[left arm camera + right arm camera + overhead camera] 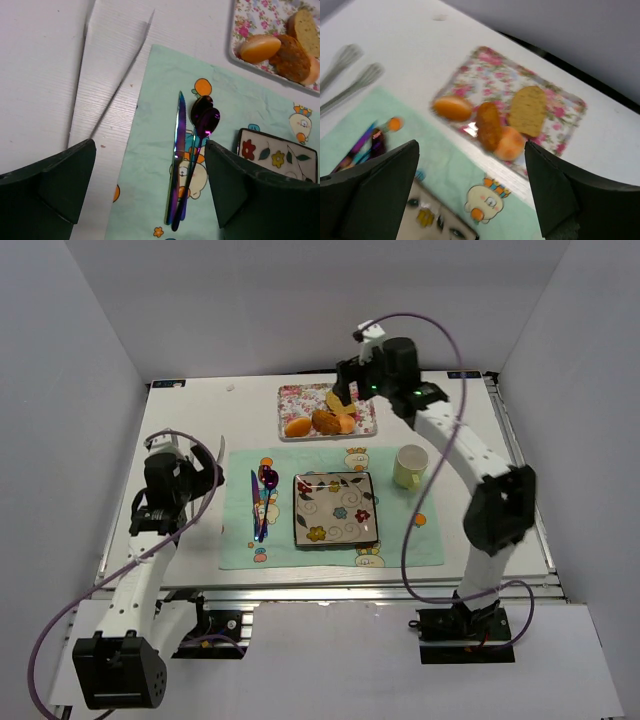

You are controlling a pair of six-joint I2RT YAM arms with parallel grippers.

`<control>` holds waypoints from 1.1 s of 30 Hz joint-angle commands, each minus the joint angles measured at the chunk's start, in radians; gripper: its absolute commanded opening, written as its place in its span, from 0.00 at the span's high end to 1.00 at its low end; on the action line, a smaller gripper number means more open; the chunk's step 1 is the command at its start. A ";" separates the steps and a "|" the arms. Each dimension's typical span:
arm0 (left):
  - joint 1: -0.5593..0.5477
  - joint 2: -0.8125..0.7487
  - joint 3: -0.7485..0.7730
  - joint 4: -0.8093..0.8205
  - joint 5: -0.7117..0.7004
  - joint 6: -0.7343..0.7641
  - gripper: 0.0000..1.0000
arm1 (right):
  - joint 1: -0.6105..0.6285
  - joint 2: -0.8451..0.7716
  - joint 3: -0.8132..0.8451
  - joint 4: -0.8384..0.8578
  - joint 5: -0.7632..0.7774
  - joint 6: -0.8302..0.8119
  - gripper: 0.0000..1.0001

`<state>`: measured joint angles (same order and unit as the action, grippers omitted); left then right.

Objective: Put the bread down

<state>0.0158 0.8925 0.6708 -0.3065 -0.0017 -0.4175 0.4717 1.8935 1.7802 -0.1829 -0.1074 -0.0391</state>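
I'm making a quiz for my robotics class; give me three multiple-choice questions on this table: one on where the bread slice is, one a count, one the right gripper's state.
1. Where is the bread? A on the square plate; B on the floral tray; C in the mug.
2. Food pieces on the tray? A two; B six; C four.
3. The right gripper is? A open, empty; B shut on bread; C shut on a spoon.
B: it lies on that tray. C: bread, two orange rolls, one brown roll. A: jaws apart above the tray, nothing between.

Brown roll [490, 126], orange bun [510, 144] crowd bread [527, 111]; other side open.
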 commanded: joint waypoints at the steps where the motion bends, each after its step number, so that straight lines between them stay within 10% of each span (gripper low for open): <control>1: 0.000 0.035 0.067 -0.046 -0.084 0.078 0.02 | -0.115 -0.227 -0.257 0.022 -0.542 -0.129 0.11; 5: 0.004 0.141 0.102 -0.088 -0.098 0.186 0.24 | -0.229 -0.401 -0.497 0.011 -0.992 -0.482 0.19; 6: 0.007 0.172 0.113 -0.117 -0.112 0.195 0.46 | -0.248 -0.422 -0.530 0.010 -1.076 -0.533 0.36; 7: 0.021 0.233 0.134 -0.124 -0.119 0.212 0.99 | -0.275 -0.459 -0.580 0.007 -1.159 -0.547 0.49; 9: 0.036 0.281 0.150 -0.140 -0.107 0.232 1.00 | -0.277 -0.509 -0.617 -0.012 -1.144 -0.567 0.79; 11: 0.052 0.339 0.164 -0.143 -0.107 0.281 1.00 | -0.277 -0.536 -0.646 -0.100 -1.131 -0.626 0.83; 13: 0.058 0.377 0.176 -0.157 -0.132 0.331 0.63 | -0.277 -0.562 -0.665 -0.127 -1.117 -0.659 0.66; 14: 0.062 0.417 0.177 -0.158 -0.136 0.351 0.53 | -0.277 -0.570 -0.677 -0.136 -1.103 -0.660 0.44; 17: 0.067 0.491 0.182 -0.151 -0.100 0.413 0.37 | -0.277 -0.615 -0.721 -0.132 -1.066 -0.657 0.28; 33: 0.145 0.830 0.308 -0.036 0.114 0.597 0.39 | -0.278 -0.656 -0.772 -0.038 -1.049 -0.573 0.24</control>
<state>0.1268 1.6752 0.9421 -0.3843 0.0143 0.1467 0.1955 1.2499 1.0031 -0.2558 -1.1397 -0.6273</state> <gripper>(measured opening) 0.627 0.755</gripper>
